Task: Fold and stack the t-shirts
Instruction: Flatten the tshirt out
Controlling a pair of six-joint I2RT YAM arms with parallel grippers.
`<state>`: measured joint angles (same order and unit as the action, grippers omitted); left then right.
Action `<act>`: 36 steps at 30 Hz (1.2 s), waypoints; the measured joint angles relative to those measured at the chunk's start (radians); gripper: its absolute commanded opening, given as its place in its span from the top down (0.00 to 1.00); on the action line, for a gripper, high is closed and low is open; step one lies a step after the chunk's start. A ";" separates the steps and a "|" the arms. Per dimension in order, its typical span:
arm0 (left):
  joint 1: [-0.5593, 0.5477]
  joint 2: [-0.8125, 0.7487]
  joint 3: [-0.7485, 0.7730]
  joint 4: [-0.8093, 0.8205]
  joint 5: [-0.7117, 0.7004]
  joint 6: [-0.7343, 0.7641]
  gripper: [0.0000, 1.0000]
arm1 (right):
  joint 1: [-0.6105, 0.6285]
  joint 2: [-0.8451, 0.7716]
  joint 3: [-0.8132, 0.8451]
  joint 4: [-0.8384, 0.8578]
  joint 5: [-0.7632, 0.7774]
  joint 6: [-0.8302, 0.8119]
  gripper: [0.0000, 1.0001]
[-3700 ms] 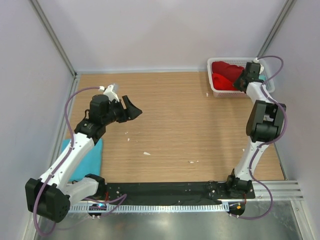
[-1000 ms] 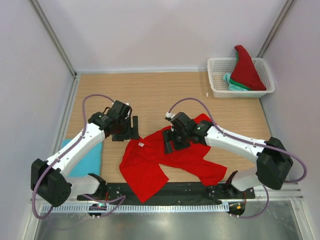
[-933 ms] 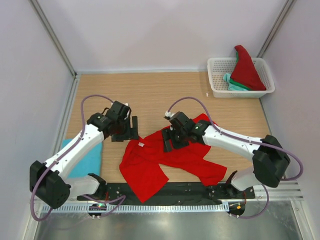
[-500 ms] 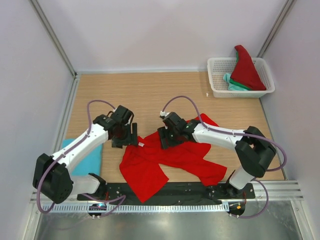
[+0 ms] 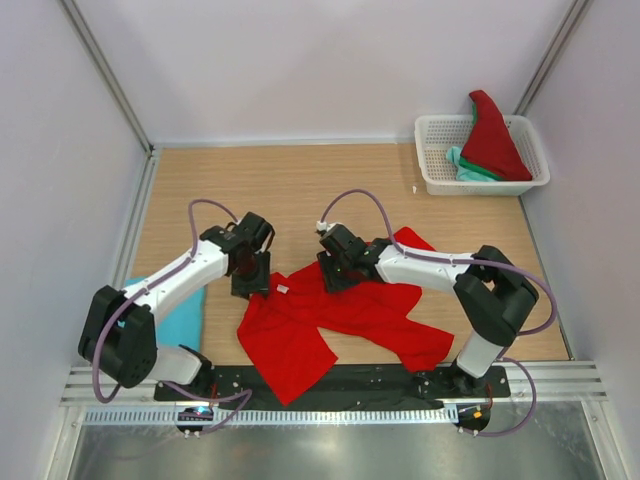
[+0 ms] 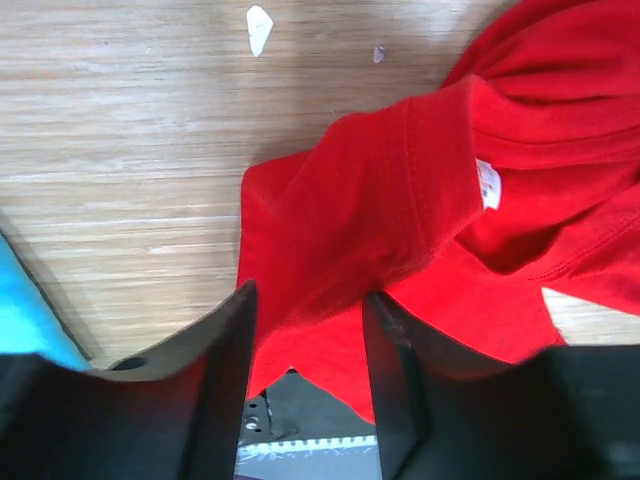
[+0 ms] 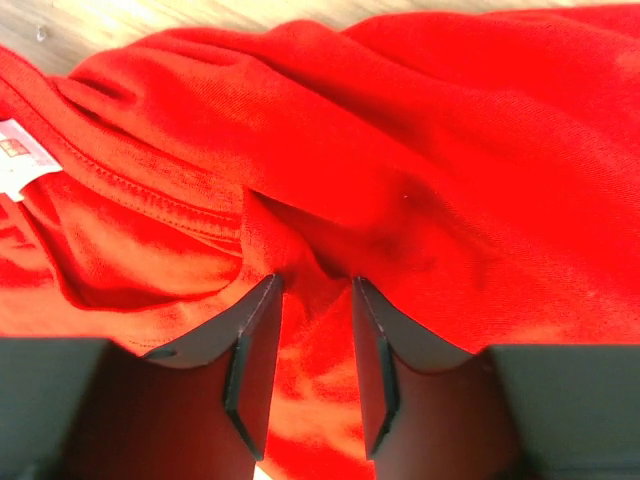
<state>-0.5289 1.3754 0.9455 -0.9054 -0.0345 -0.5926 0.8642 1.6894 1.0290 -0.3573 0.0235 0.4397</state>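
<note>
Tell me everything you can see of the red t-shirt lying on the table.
The red t-shirt is soft, plain cloth, lying crumpled and unfolded on the wooden table, its near part overlapping the black base strip. A white label shows at the neck. The open left tool straddles one edge; the right tool straddles a fold, grip unclear.

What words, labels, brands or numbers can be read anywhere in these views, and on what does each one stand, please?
No text can be read in any view.
The small white neck label, sewn inside the collar of the crumpled bright red cloth t-shirt: tiny coloured marks, too small and blurred to read.
The white plastic lattice basket: no print visible.
</note>
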 measured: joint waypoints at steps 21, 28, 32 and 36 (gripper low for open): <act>-0.013 -0.393 0.303 0.113 0.226 0.054 1.00 | -0.185 -0.765 0.231 -0.198 0.386 -0.008 0.99; -0.051 -0.432 0.507 0.215 0.401 0.045 1.00 | -0.182 -0.948 0.493 -0.206 0.473 -0.117 0.99; -0.067 -0.386 0.631 0.246 0.469 0.014 1.00 | -0.183 -0.923 0.634 -0.184 0.459 -0.177 0.99; -0.071 -0.342 0.687 0.301 0.486 -0.003 0.70 | -0.184 -0.784 0.831 -0.158 0.415 -0.245 0.99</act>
<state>-0.6003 1.0336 1.6325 -0.6048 0.4511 -0.5953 0.6804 0.9058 1.8603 -0.5152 0.4381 0.1951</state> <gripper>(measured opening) 0.065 0.039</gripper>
